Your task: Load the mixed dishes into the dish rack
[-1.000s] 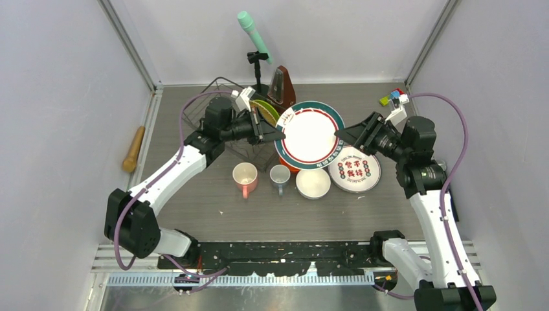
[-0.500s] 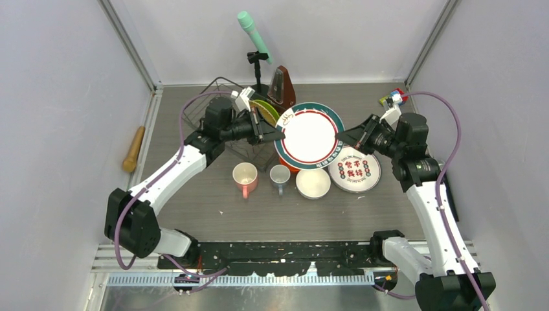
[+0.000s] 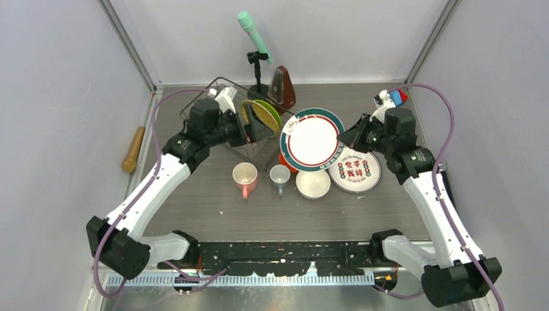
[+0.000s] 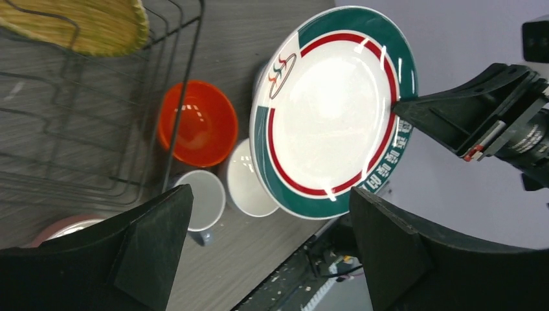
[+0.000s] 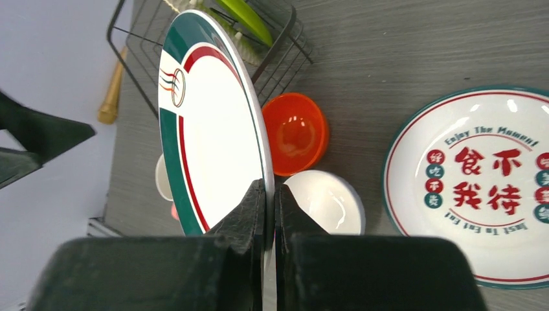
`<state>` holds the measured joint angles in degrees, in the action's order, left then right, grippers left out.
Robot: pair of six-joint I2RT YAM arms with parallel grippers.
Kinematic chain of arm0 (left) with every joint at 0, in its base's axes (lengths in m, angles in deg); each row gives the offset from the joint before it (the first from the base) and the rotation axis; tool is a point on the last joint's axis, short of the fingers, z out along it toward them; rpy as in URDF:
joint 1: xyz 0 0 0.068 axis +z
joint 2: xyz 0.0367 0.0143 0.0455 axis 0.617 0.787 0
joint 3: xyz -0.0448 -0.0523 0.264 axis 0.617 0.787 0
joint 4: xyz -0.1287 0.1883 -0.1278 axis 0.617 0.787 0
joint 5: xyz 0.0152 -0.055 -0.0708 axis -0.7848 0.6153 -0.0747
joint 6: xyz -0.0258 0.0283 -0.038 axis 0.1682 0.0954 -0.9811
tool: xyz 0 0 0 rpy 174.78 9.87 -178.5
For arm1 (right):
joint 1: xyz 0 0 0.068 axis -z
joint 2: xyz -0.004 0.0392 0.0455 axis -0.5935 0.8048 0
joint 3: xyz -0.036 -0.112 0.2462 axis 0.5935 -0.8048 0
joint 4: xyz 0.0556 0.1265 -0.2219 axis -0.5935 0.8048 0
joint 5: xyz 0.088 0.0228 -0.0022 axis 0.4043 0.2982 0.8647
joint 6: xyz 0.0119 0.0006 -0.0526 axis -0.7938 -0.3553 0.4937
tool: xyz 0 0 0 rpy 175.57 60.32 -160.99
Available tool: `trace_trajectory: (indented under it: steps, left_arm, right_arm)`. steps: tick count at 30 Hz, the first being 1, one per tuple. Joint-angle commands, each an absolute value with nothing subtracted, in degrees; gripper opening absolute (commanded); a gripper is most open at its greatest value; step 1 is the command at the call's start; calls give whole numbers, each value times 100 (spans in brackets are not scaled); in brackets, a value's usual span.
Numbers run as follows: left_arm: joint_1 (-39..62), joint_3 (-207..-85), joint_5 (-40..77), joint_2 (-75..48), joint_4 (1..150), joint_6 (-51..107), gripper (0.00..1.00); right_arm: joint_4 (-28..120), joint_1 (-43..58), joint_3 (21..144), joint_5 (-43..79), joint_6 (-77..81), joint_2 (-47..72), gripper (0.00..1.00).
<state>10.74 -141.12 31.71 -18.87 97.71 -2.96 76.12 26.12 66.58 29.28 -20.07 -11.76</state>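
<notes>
A white plate with a teal rim and a red ring [image 3: 311,139] [image 5: 207,129] hangs tilted above the table. My right gripper [image 3: 341,135] [image 5: 270,188] is shut on its right rim. My left gripper [image 3: 254,127] [image 4: 268,194] stands open, apart from the plate, over the dish rack [image 3: 223,91] [image 4: 129,97]. The rack holds a lime-green plate [image 3: 267,111] and a tan plate [image 4: 78,23]. On the table are an orange-red bowl [image 4: 197,123] [image 5: 296,133], a white bowl [image 3: 313,183], a pink mug [image 3: 245,176], a grey-blue mug [image 3: 280,175] and a teal-rimmed plate with red characters [image 3: 355,170] [image 5: 479,188].
A teal microphone on a stand [image 3: 254,35] and a brown metronome [image 3: 283,87] stand behind the rack. A wooden rolling pin [image 3: 134,148] lies beyond the table's left edge. Small coloured blocks [image 3: 392,97] sit at the back right corner.
My left gripper opened, let go of the plate's left rim and drew back left over the rack. My right gripper closed on the right rim and now holds the plate alone.
</notes>
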Motion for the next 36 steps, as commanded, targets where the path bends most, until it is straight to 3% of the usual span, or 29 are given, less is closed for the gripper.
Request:
trace_trajectory:
  steps: [1,14,21,36]
  left_arm:
    - [1147,-14395,2175,-2231,10786,395,94]
    - [1162,-13735,385,-3983,11667,1073,90]
    - [1156,-13330,-5,-4632,11663,1295,90]
    - [1163,-13369,-116,-4640,11750,1488,90]
  right_arm:
    - [7096,1979,7293,2005,-1374,-843,0]
    - [6131,-79,8755,-486,320,714,0]
    - [5075,-898,9139,-1192,1820,1660,0]
    - [3542,-1351,9872,-1873,3649,3098,0]
